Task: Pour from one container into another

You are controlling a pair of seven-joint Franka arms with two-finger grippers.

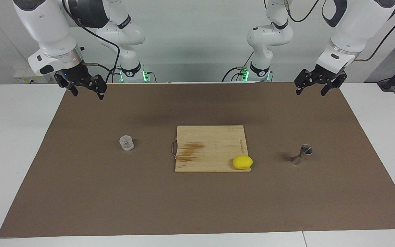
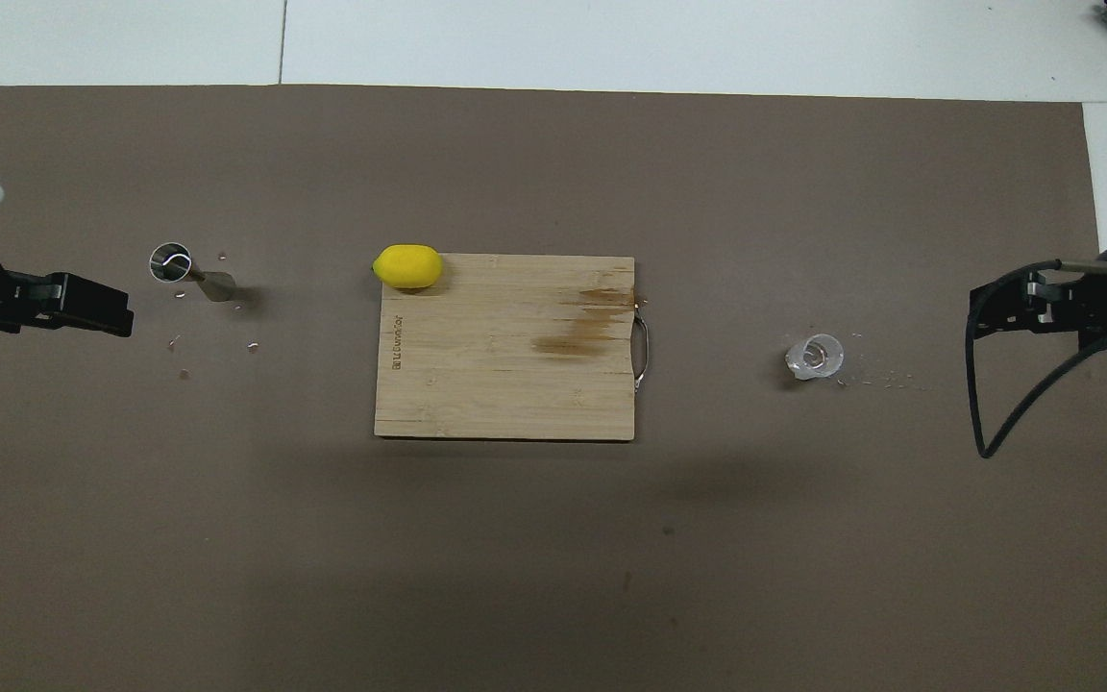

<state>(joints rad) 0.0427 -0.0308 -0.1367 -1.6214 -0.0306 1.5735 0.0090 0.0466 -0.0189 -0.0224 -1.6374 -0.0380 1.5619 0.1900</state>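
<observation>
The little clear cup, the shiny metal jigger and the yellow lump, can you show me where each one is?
clear cup [image 1: 126,142], facing view, on its see-through side wall.
steel jigger [image 1: 302,155], facing view, near its narrow waist.
yellow lump [image 2: 407,266], overhead view, on the middle of its top.
</observation>
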